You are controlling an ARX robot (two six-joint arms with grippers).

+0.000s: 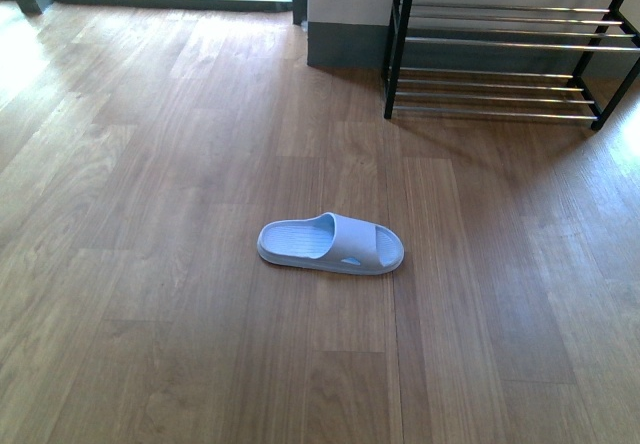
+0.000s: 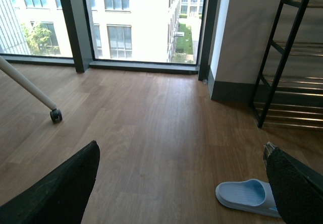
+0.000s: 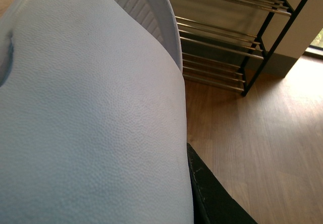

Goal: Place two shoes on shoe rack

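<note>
Slide [image 3: 91,123], pebbled rubber, clamped by right end effector [image 3: 166,199]; left end effector [image 2: 180,151] gapes.

Wood plank floor [image 1: 150,264]; floor-to-ceiling windows [image 2: 136,22], bright daylight; pale wall [image 2: 242,32], grey skirting [image 2: 229,90]; white castor leg [image 2: 30,89].

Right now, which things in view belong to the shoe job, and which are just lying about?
Job: floor slide, held slide, rack.
Lying about: castor leg, window.
</note>
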